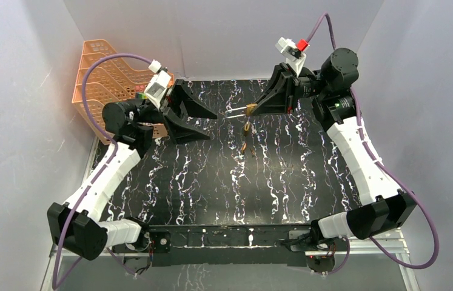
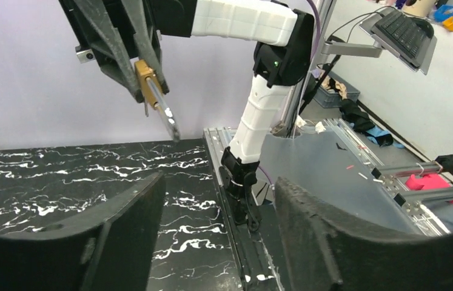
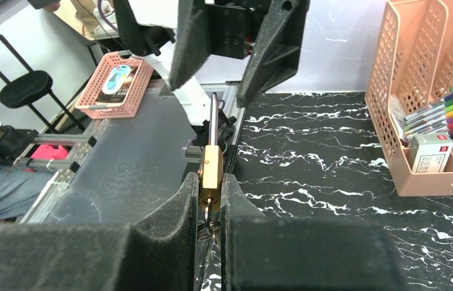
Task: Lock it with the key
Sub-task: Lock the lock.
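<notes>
Clamping a brass padlock (image 3: pixel 210 173) by its body in the right gripper (image 1: pixel 253 110), well above the black marbled table (image 1: pixel 211 194), with the silver shackle (image 2: pixel 164 115) pointing across toward the left gripper (image 1: pixel 213 125). Holding the left jaws spread wide, gripping nothing, just short of the shackle tip. Showing a ring of keys (image 1: pixel 246 129) dangling under the lock body, probably from a key sitting in the keyhole, though not clearly enough for certainty; likewise not making out the shackle as seated or sprung. Risking, first, a push on the shackle twisting the padlock between the right jaws, thanks to a narrow hold on smooth brass, and so swinging the shackle off line instead of driving it home. Risking, next, a missed pinch on a small key hanging loose under the body, free to swing and mostly hidden from the left wrist view. Risking also a drop of padlock and keys to the table through any loosening on the right side, and a knock between the two grippers while working so near each other, jarring the hold and spoiling the alignment.
</notes>
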{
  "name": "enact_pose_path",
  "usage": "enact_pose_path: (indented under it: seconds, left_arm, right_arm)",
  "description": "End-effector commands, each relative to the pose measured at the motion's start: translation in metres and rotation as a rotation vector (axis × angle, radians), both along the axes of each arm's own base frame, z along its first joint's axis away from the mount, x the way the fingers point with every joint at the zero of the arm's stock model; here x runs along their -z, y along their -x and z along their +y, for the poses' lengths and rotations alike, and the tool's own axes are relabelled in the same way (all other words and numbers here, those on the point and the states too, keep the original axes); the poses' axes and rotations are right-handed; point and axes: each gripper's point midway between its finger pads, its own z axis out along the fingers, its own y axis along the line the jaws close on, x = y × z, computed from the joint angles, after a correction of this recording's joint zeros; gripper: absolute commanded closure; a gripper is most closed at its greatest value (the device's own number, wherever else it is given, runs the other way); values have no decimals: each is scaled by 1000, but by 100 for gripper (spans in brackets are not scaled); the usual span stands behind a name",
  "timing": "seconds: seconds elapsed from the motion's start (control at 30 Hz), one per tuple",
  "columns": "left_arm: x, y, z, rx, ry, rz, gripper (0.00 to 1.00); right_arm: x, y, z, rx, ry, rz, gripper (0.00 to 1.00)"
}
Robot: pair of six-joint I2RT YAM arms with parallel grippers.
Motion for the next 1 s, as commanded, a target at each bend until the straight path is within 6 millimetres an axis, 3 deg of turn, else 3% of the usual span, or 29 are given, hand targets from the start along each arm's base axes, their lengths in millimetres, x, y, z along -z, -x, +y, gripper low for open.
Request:
enact_pose_path:
  seconds: [0.0,0.17,0.4,0.63,0.97]
  left_arm:
    - [-5,4,2,23,-13,-44,39]
    - [-13,-8,-3,-9,30,-55,40]
    - [-29,3,-14,54,51,-93,46]
    - [-28,10,-28,112,51,-82,53]
    - [-24,5,-35,126,42,-69,64]
  right_arm:
    - [-16,18,-7,-22,-23,-79,100]
    - [-14,19,-7,-30,-17,-67,100]
    - [-10,17,-7,-30,-14,-61,100]
    - [-7,15,-6,-24,-17,-59,100]
    - [-5,13,-6,-21,-17,-58,100]
